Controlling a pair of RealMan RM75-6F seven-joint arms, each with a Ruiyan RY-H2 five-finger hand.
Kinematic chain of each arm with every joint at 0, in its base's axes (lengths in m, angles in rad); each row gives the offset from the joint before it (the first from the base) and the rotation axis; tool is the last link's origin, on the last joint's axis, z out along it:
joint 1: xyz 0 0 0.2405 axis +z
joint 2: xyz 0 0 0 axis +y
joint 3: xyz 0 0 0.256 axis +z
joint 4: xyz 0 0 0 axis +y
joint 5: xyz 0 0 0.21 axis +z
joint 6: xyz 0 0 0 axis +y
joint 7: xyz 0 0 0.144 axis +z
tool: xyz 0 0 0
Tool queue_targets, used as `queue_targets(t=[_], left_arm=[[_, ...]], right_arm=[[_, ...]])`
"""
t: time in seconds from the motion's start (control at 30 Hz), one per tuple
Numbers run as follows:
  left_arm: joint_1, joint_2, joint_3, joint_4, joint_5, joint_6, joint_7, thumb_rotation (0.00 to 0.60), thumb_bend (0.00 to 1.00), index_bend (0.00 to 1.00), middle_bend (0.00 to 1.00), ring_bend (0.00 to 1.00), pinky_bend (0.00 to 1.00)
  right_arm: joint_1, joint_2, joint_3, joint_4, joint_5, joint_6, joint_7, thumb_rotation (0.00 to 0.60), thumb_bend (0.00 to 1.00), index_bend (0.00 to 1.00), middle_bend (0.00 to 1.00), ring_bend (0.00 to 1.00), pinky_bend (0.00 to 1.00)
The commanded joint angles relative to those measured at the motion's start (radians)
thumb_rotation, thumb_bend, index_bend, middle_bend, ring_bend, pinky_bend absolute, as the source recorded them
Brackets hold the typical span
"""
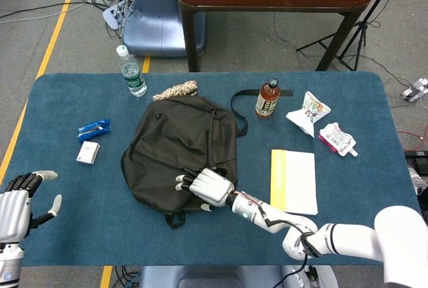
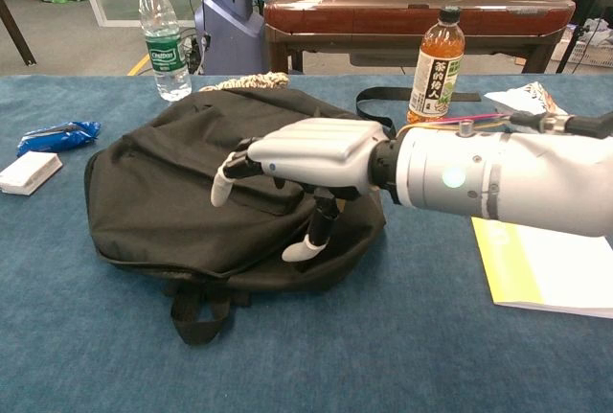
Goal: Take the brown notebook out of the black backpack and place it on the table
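Note:
The black backpack (image 1: pixel 174 144) (image 2: pixel 182 178) lies flat in the middle of the table, closed, with its strap trailing toward the back right. No brown notebook shows in either view. My right hand (image 1: pixel 204 185) (image 2: pixel 305 156) hovers over the bag's near right part, fingers spread and pointing left, holding nothing. Its thumb hangs down close to the fabric by the zipper. My left hand (image 1: pixel 20 201) stays at the table's near left corner, fingers apart and empty, well away from the bag.
A yellow-and-white booklet (image 1: pixel 294 181) (image 2: pixel 546 264) lies right of the bag. A tea bottle (image 1: pixel 267 99) (image 2: pixel 431 63), a water bottle (image 1: pixel 132 72) (image 2: pixel 161 34) and a rope bundle (image 1: pixel 176 90) stand behind it. Snack packs (image 1: pixel 309 111) sit far right; a blue pack (image 1: pixel 93 127) and white box (image 1: pixel 87 152) left.

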Motion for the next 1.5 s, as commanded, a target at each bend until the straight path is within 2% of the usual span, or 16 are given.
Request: queue_targets(t=[0.03, 0.67, 0.77, 0.87, 1.07, 1.3, 1.5], left_arm=[[0.001, 0.002, 0.000, -0.001, 0.000, 0.000, -0.002, 0.600, 0.33, 0.35, 0.32, 0.25, 0.20], [0.019, 0.013, 0.006, -0.002, 0.002, 0.012, -0.022, 0.600, 0.33, 0.35, 0.32, 0.25, 0.20], [0.021, 0.015, 0.007, -0.003, 0.002, 0.013, -0.025, 0.600, 0.33, 0.35, 0.32, 0.25, 0.20], [0.022, 0.015, 0.007, -0.003, 0.003, 0.012, -0.029, 0.600, 0.33, 0.35, 0.32, 0.25, 0.20], [0.022, 0.017, 0.007, -0.001, 0.001, 0.008, -0.034, 0.600, 0.33, 0.35, 0.32, 0.25, 0.20], [0.021, 0.022, 0.003, 0.002, 0.001, 0.008, -0.039, 0.600, 0.33, 0.36, 0.32, 0.25, 0.20], [0.009, 0.032, -0.004, 0.003, 0.009, -0.006, -0.045, 0.600, 0.33, 0.36, 0.32, 0.25, 0.20]], right_arm=[[0.019, -0.038, -0.002, 0.043, 0.008, 0.006, -0.004, 0.600, 0.22, 0.23, 0.16, 0.04, 0.31], [0.081, -0.199, -0.012, 0.220, 0.064, 0.012, -0.069, 0.600, 0.22, 0.23, 0.16, 0.04, 0.31], [0.086, -0.225, -0.010, 0.249, 0.068, 0.023, -0.080, 0.600, 0.25, 0.25, 0.18, 0.05, 0.31], [0.087, -0.255, -0.010, 0.289, 0.062, 0.049, -0.086, 0.600, 0.32, 0.37, 0.26, 0.10, 0.31], [0.087, -0.311, -0.005, 0.368, 0.046, 0.104, -0.075, 0.600, 0.38, 0.51, 0.36, 0.20, 0.33], [0.067, -0.346, 0.000, 0.429, 0.030, 0.180, -0.047, 0.600, 0.49, 0.68, 0.48, 0.33, 0.45], [0.031, -0.321, 0.025, 0.404, 0.034, 0.253, 0.033, 0.600, 0.53, 0.77, 0.56, 0.43, 0.56]])
